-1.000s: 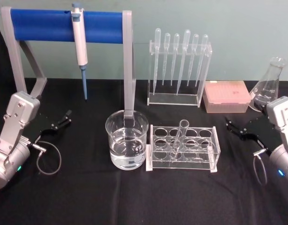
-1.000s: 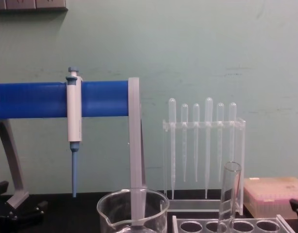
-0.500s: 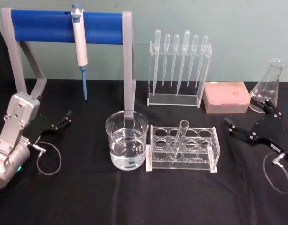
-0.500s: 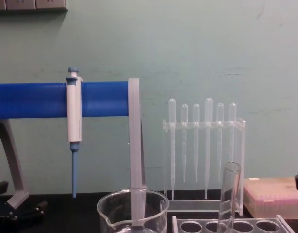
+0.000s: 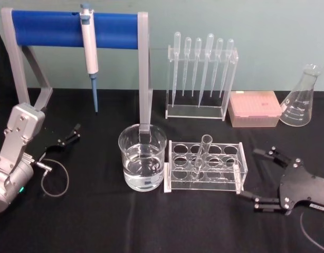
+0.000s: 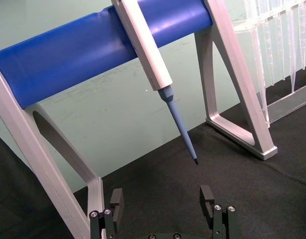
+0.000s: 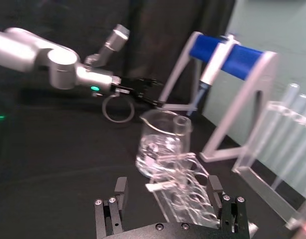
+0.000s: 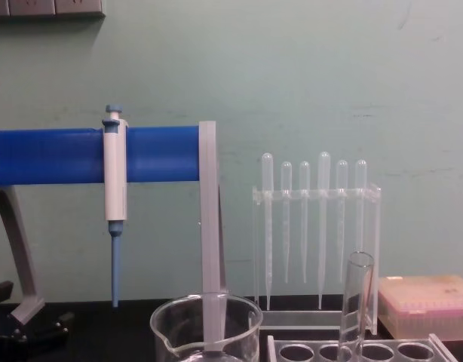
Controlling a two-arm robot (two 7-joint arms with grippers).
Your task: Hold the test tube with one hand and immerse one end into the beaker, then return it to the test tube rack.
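Note:
The test tube leans in a hole of the clear rack at the table's middle, its mouth up; it is also seen in the chest view and the right wrist view. The beaker, part full of clear liquid, stands just left of the rack. My right gripper is open, low over the table to the right of the rack, its fingers pointing at the rack's end. It holds nothing. My left gripper rests open at the far left, away from the glassware.
A blue-barred stand holding a white-and-blue pipettor spans the back left. Behind the rack is a holder of plastic pipettes, then a pink box and a glass flask at the back right.
My right gripper has swung from the back right, near the flask, forward to the rack's right end, its fingers now facing the rack. The left arm has not moved.

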